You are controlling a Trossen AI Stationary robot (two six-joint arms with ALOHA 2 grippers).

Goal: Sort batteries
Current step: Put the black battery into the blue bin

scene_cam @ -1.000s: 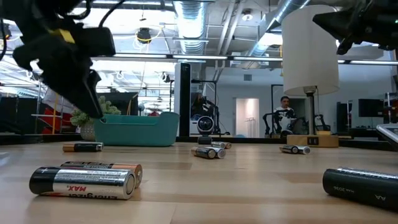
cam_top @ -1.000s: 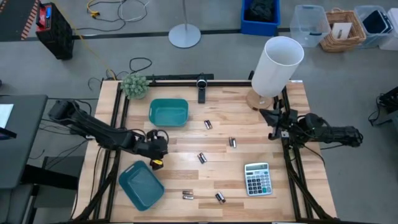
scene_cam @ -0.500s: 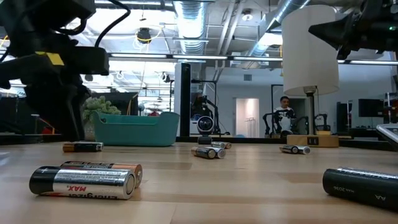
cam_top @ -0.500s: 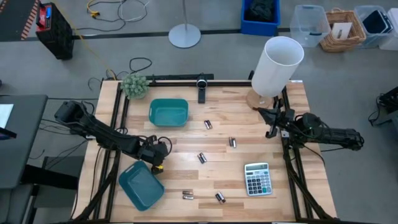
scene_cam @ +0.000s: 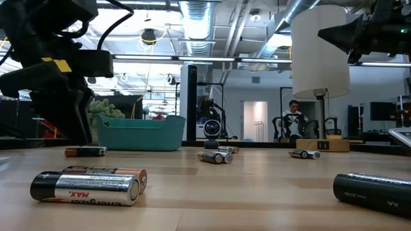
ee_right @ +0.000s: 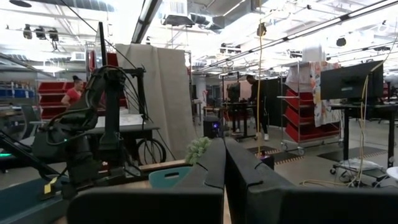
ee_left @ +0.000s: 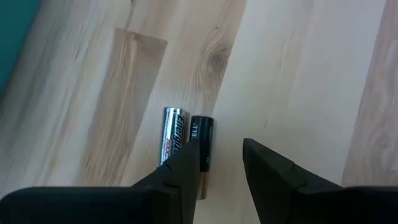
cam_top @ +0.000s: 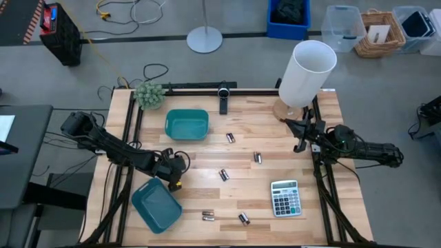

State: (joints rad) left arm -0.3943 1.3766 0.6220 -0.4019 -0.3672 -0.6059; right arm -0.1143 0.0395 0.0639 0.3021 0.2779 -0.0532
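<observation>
Several small batteries lie scattered on the wooden table in pairs. In the left wrist view a silver battery (ee_left: pixel 172 134) and a black-and-copper battery (ee_left: pixel 201 140) lie side by side. My left gripper (ee_left: pixel 221 165) (cam_top: pixel 173 172) is open and low over the table, pointing down. Its fingers stand just beside that pair, and the gap between them shows bare wood and the end of the black-and-copper battery. My right gripper (ee_right: pixel 224 162) (cam_top: pixel 301 134) is shut and raised at the table's right edge.
One teal tray (cam_top: pixel 157 205) sits just near-left of my left gripper, another teal tray (cam_top: pixel 187 124) at the far left. A grey calculator (cam_top: pixel 285 198) lies near right. A white cylinder (cam_top: pixel 306 72) on a wooden base, a small plant (cam_top: pixel 149 94) and a black post (cam_top: pixel 223 100) stand along the far edge.
My left gripper has come down from a raised, tilted pose to just above the table, shifting slightly toward the near edge and turning more upright. The batteries have stayed where they were.
</observation>
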